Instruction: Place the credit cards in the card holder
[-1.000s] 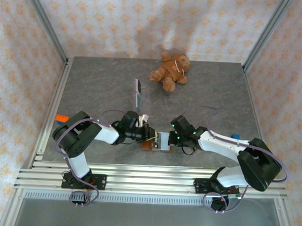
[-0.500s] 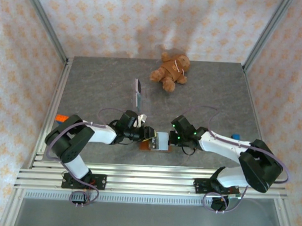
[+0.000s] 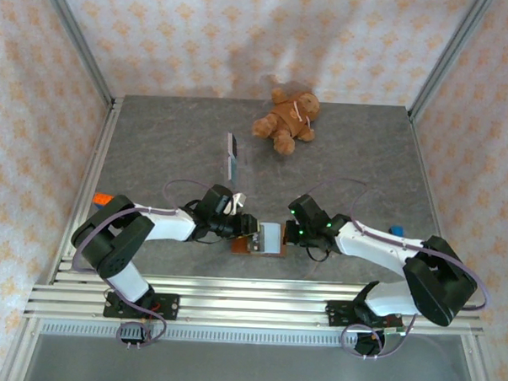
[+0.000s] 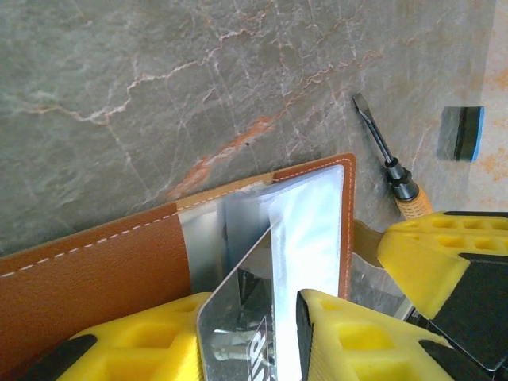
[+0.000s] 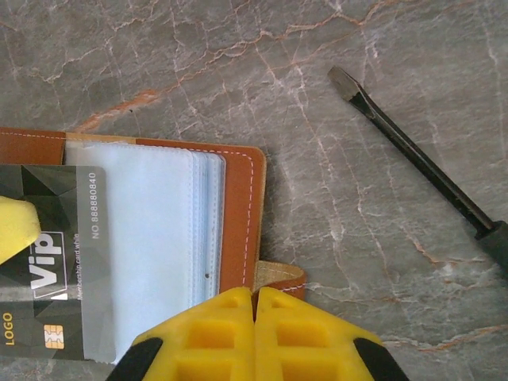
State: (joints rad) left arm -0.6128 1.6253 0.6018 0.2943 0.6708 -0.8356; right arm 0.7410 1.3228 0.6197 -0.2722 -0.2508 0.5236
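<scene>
**Table** (image 3: 154, 152): grey marble top.

**Card holder** (image 3: 264, 240): brown leather, lying open at the middle of the near edge with its clear sleeves facing up.

**Card** (image 5: 51, 254): dark, marked VIP, one end overlapping the sleeves.

**Left gripper** (image 4: 246, 345): fingers parted on either side of the card. Whether they press on it cannot be told.

**Right gripper** (image 5: 254, 317): fingers pressed together, tips at the holder's snap tab.

**Spare cards** (image 3: 232, 157): two, mid-table.

**Screwdriver** (image 5: 413, 159): just beside the holder.

**Teddy bear** (image 3: 286, 120): near the far edge.
</scene>
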